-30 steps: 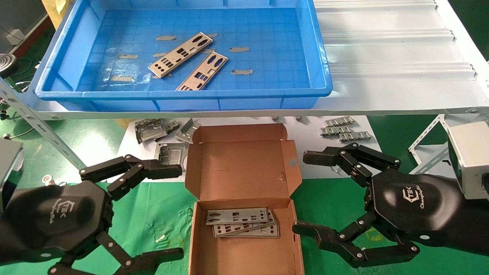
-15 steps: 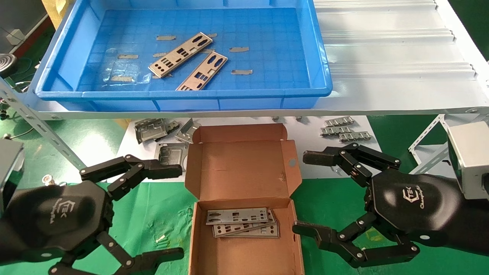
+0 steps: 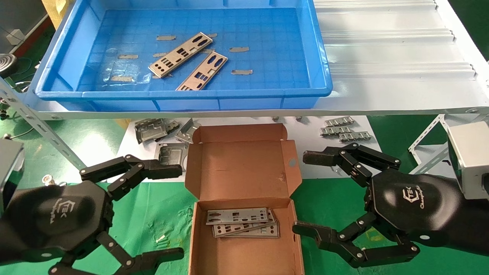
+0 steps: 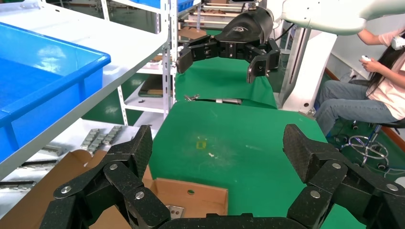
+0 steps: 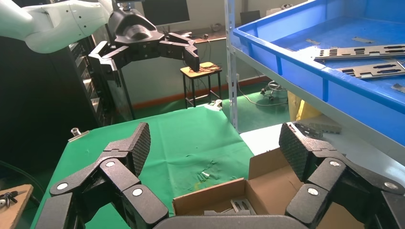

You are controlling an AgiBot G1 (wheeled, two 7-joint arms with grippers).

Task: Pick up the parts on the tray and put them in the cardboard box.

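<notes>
Two silver parts [image 3: 179, 54] [image 3: 202, 71] lie side by side in the blue tray [image 3: 179, 93] on the raised white shelf; they also show in the right wrist view [image 5: 370, 51]. The cardboard box [image 3: 244, 244] stands open on the green cloth below, lid flap back, with several parts [image 3: 242, 222] stacked in it. My left gripper [image 3: 176, 211] is open and empty to the left of the box. My right gripper [image 3: 305, 193] is open and empty to its right. The box shows between the fingers in both wrist views [image 4: 191, 200] [image 5: 210, 200].
Grey socket frames [image 3: 153, 130] lie on a white sheet behind the box at left, ribbed silver clips [image 3: 344, 130] at right. The ribbed white shelf sheet [image 3: 393, 57] runs right of the tray. Shelf brackets [image 3: 34, 122] slant down at both sides.
</notes>
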